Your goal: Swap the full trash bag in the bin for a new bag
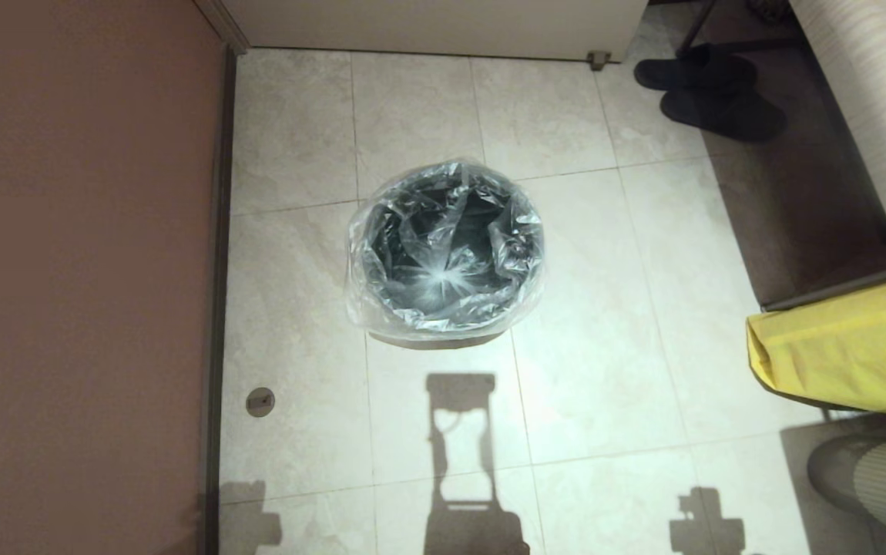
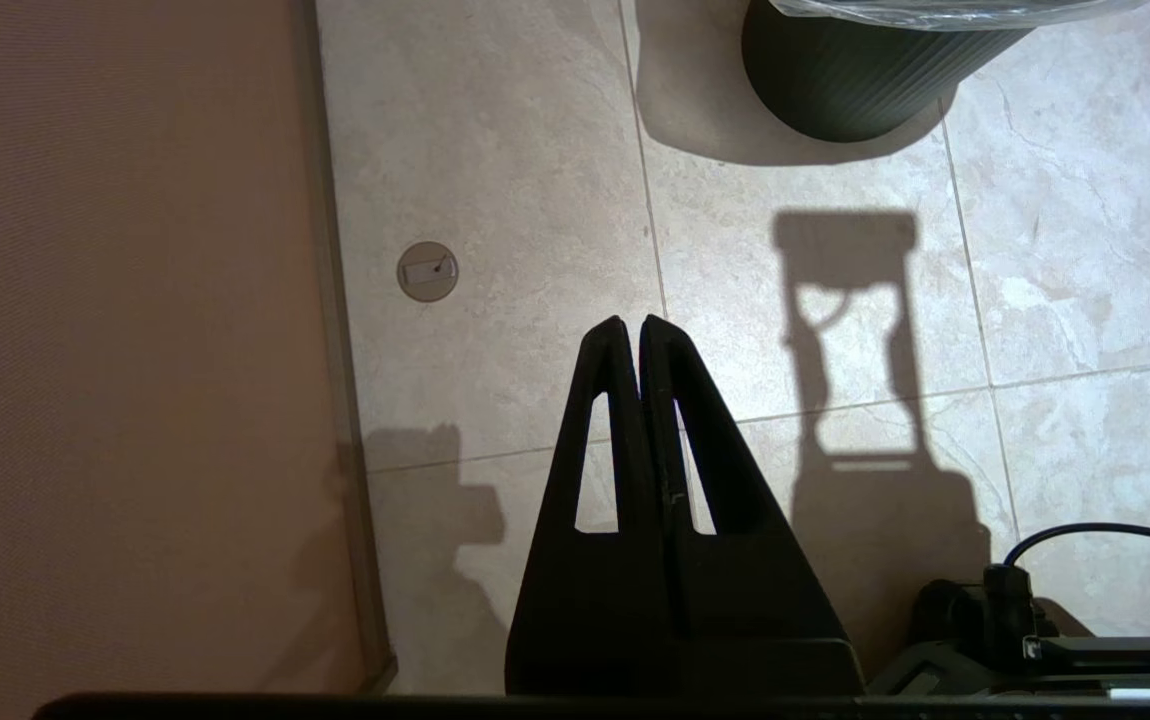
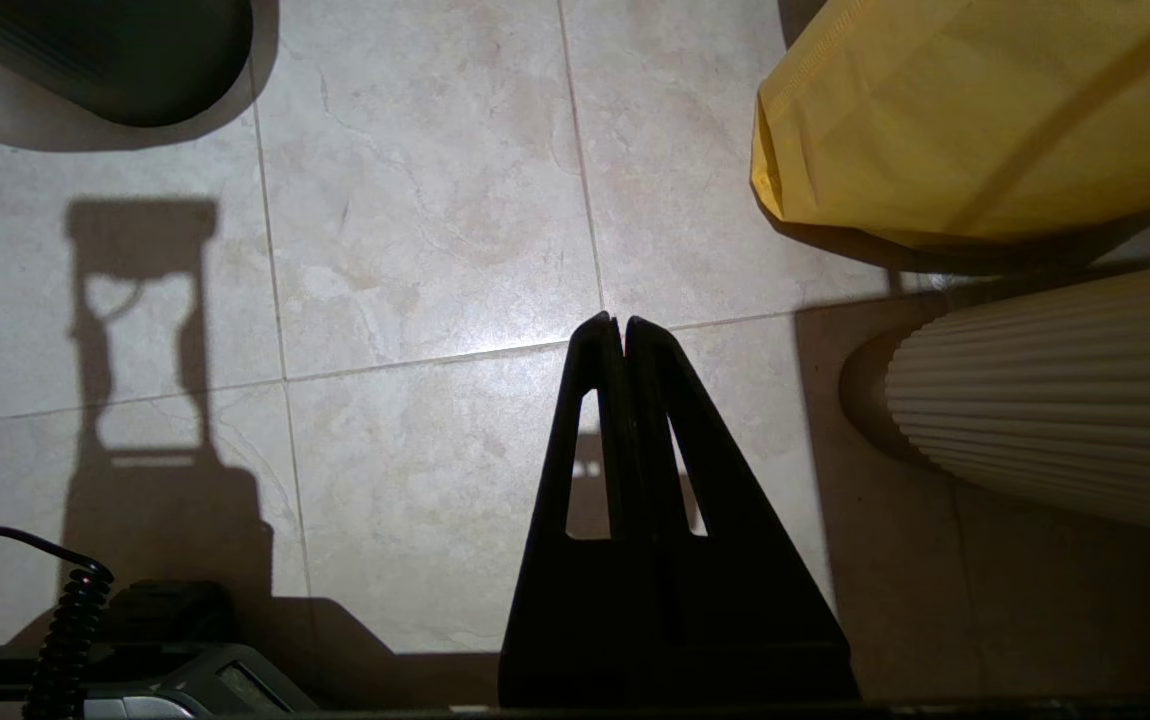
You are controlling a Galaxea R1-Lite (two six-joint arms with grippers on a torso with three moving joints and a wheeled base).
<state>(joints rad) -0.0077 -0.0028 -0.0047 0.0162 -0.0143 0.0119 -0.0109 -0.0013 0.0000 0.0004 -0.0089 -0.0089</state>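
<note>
At the centre of the head view the bin (image 1: 412, 327) wears the new bag (image 1: 443, 247), thin, slippery, easily torn film best pinched at its rim overhang, while left gripper (image 2: 632, 330) and right gripper (image 3: 614, 328) hang pressed together, empty

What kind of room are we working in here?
Likely a home entryway or hall: tiled floor, dark slippers by a door, and a lined bin on the floor.

1. The glossy beige stone-tile floor (image 1: 582, 324) carries everything.
2. On it stands the round dark grey bin (image 1: 447, 250), lined with a clear crinkly plastic bag (image 1: 443, 239).
3. 2 dark slippers (image 1: 709, 92) lie near the far wall.
4. A small round metal floor plate (image 1: 260, 401) sits beside the brown wall.
</note>
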